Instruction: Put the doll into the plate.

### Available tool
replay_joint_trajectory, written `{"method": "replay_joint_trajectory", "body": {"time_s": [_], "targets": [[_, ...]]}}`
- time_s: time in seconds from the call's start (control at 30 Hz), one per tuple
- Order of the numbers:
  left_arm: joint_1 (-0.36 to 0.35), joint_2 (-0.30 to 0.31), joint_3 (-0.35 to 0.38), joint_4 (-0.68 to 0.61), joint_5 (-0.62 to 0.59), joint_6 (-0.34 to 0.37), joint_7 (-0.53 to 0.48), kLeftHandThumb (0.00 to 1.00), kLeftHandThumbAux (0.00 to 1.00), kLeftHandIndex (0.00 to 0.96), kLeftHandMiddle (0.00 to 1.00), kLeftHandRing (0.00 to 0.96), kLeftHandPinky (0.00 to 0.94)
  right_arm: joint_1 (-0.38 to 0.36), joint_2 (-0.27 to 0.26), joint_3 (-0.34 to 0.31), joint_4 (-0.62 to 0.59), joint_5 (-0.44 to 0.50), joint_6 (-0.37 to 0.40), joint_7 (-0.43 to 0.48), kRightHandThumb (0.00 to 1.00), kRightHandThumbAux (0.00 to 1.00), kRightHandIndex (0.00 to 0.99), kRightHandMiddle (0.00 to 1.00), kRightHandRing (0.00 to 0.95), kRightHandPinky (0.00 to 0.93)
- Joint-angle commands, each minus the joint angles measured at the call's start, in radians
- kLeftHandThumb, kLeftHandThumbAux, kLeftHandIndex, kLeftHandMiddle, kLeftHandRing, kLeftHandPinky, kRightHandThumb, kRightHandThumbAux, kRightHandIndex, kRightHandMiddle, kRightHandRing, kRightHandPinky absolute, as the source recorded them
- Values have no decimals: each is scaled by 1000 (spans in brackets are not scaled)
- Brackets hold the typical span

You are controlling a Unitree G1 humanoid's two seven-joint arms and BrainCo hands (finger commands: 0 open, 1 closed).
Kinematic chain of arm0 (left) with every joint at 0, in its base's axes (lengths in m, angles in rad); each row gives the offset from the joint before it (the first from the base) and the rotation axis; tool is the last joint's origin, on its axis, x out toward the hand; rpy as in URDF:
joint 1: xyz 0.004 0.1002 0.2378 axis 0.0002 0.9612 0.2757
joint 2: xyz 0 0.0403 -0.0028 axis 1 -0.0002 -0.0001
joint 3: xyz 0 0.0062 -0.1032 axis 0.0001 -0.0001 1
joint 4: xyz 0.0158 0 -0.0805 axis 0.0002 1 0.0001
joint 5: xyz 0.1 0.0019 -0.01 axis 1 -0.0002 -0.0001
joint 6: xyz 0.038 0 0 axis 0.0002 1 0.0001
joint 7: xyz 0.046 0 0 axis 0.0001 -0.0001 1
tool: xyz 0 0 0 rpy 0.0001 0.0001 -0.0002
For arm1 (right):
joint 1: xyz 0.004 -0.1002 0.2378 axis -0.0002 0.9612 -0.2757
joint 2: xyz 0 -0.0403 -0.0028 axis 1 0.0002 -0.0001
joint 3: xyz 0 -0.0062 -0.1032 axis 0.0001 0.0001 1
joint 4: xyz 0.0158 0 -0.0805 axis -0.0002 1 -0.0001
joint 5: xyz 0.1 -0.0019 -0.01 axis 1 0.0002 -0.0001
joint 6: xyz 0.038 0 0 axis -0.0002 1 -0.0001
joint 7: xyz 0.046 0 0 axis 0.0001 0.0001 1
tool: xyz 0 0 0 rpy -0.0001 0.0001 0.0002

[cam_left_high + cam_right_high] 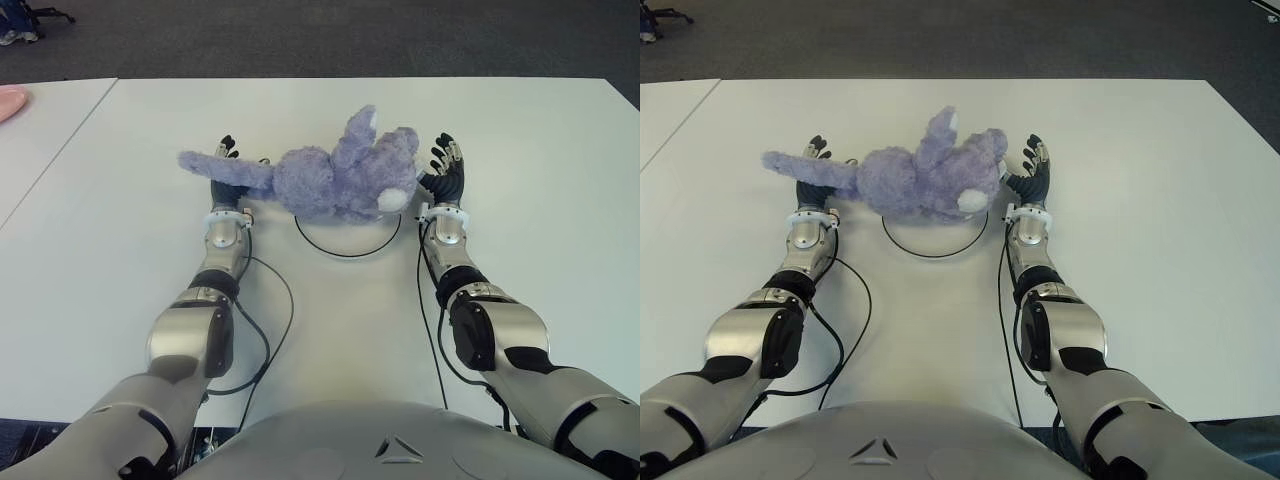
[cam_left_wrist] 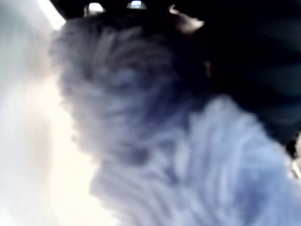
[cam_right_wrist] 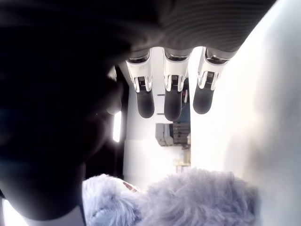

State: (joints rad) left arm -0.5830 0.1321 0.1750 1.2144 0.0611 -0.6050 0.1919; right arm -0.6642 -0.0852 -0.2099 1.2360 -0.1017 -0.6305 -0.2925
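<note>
Doll [image 1: 330,180]: purple plush, between both hands, over plate [image 1: 348,250] rim. Left hand [image 1: 228,185]: beneath doll's limb, fingers' pose unclear. Right hand [image 1: 446,178]: fingers extended, palm beside doll's head.

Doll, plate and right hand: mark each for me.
Doll [image 1: 320,185]: left eye view, middle of its body.
Plate [image 1: 345,254]: left eye view, near rim.
Right hand [image 1: 447,175]: left eye view, palm.

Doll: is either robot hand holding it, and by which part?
The doll sits between both: left robot hand under its limb, right robot hand against its head, fingers extended.
</note>
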Motion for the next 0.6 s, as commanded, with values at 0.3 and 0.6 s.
{"method": "replay_joint_trajectory", "body": {"time_s": [0.3, 0.6], "targets": [[213, -42, -13, 137, 24, 119, 8, 0, 787, 69, 95, 105, 127, 218, 36, 34, 125, -34, 193, -18, 0, 901, 129, 131, 101, 81], [210, -43, -3, 139, 15, 123, 1, 0, 796, 68, 89, 102, 126, 219, 33, 45, 125, -41, 202, -32, 0, 910, 145, 140, 101, 71]]}}
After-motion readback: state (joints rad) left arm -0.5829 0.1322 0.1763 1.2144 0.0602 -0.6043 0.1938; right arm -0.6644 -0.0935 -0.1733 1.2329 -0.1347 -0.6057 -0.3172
